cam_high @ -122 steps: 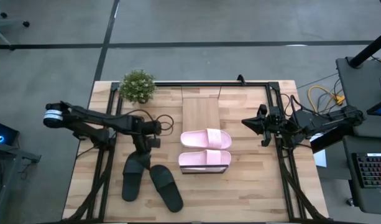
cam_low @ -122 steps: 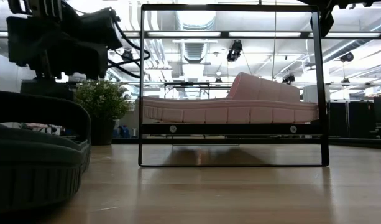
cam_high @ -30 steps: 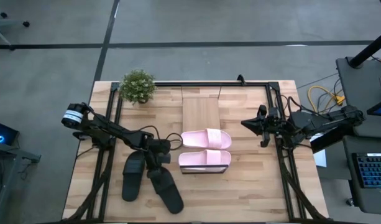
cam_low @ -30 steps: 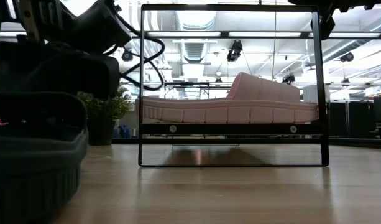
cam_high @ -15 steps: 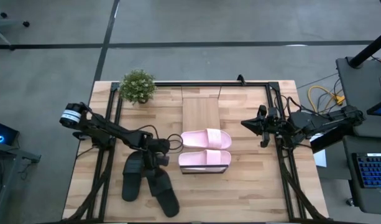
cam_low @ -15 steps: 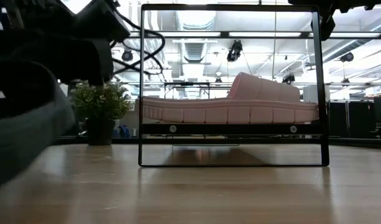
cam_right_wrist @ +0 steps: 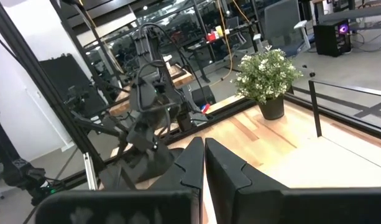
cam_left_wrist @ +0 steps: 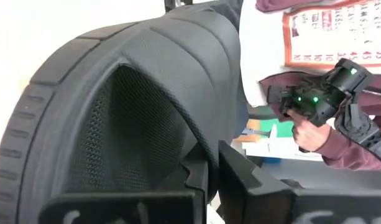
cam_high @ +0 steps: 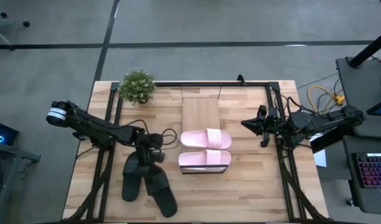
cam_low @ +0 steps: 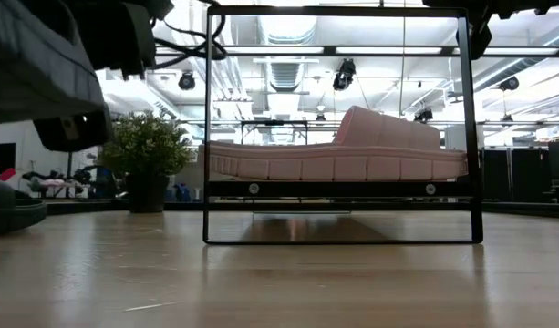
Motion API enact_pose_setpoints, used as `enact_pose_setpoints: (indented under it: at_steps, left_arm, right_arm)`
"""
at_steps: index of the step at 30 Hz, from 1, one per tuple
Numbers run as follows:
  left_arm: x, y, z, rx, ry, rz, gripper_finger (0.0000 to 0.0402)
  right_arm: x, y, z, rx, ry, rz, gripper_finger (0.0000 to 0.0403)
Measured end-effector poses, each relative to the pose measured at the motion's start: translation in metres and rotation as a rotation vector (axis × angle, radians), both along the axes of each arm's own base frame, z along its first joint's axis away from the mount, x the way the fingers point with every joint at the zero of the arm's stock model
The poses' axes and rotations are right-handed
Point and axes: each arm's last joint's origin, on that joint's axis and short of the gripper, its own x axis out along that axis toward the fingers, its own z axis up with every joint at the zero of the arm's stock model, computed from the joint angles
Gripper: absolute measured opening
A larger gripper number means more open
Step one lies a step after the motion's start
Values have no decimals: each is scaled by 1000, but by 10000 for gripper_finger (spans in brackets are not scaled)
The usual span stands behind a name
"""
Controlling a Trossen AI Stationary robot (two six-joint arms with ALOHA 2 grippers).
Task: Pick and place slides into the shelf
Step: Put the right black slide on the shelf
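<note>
While left claw (cam_left_wrist: 213,163) grips black slide (cam_left_wrist: 115,112) (airborne).

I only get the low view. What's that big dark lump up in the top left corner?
Observer: That's a black slide. The left claw is shut on its strap, which the left wrist view shows.
Operator: I see one pink shoe on the shelf. Is it just one?
Observer: No. From above, two pink slides lie side by side on the shelf.
Operator: Where's the other claw?
Observer: The right claw waits to the right of the shelf, shut and empty.
</note>
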Motion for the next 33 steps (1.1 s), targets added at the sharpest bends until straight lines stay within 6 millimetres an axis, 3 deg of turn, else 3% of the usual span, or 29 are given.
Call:
enact_pose_setpoints:
  at_steps: [20,33]
  left_arm:
    - [-18,5,48,-26,-196,58,0]
    - [-26,6,65,-33,-282,72,0]
  right_arm:
    - [0,0,1,1,-6,0,9]
    - [0,0,1,2,-9,0,9]
